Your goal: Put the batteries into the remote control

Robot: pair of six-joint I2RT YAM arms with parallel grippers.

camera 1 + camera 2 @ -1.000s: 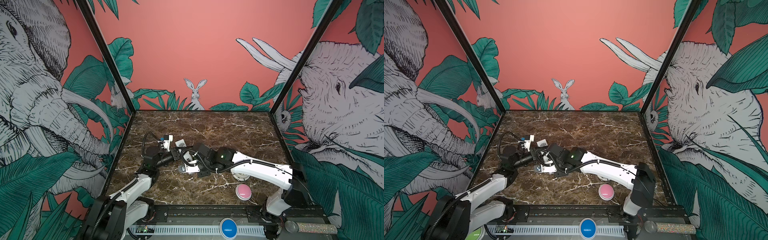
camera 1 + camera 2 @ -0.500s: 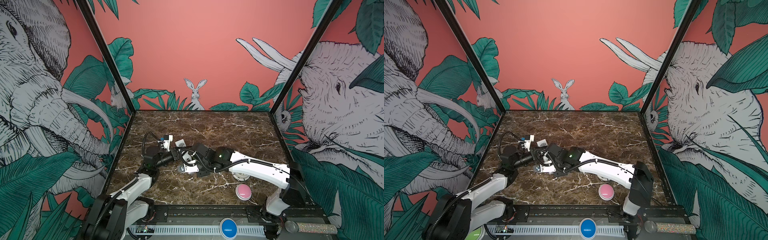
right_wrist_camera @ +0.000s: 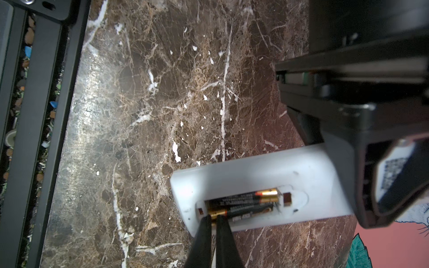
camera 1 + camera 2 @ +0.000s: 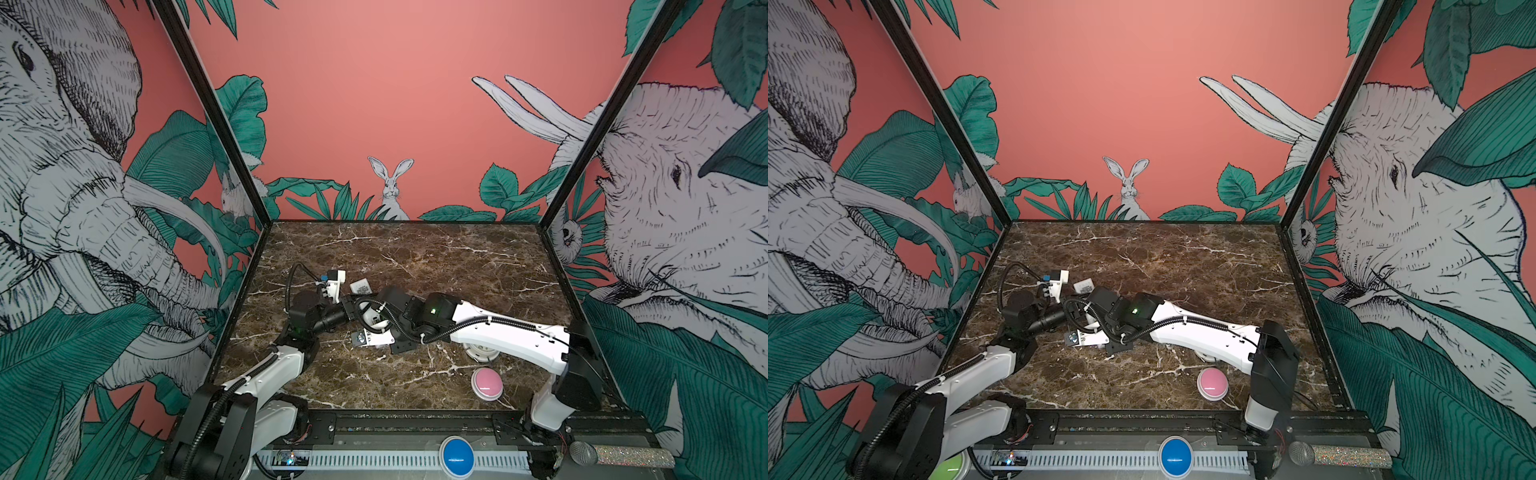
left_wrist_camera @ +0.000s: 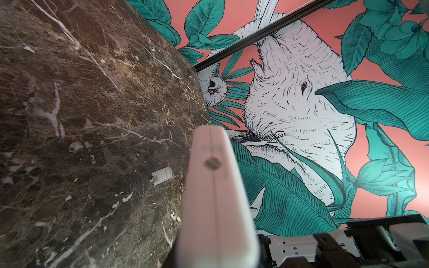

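Note:
The white remote control (image 3: 267, 176) is held level above the marble, its back facing the right wrist camera. Its battery bay is uncovered, and two black-and-gold batteries (image 3: 243, 204) lie side by side in it. My left gripper (image 4: 350, 309) is shut on the remote's far end; in the left wrist view the remote (image 5: 213, 197) is a blurred white bar that hides the jaws. My right gripper (image 3: 214, 217) is shut. Its black fingertips (image 3: 206, 220) touch the gold end of the nearer battery and hold nothing. In both top views the grippers meet left of the middle, and the remote is mostly hidden.
A small white cover piece (image 5: 161, 175) lies on the marble table (image 4: 415, 257) behind the grippers. A round white clock (image 4: 480, 353) sits under the right arm, with a pink button (image 4: 486, 383) in front of it. The black front rail (image 3: 39, 116) runs close by.
My right arm has crept slightly left toward the remote. The left arm and the remote have stayed where they were.

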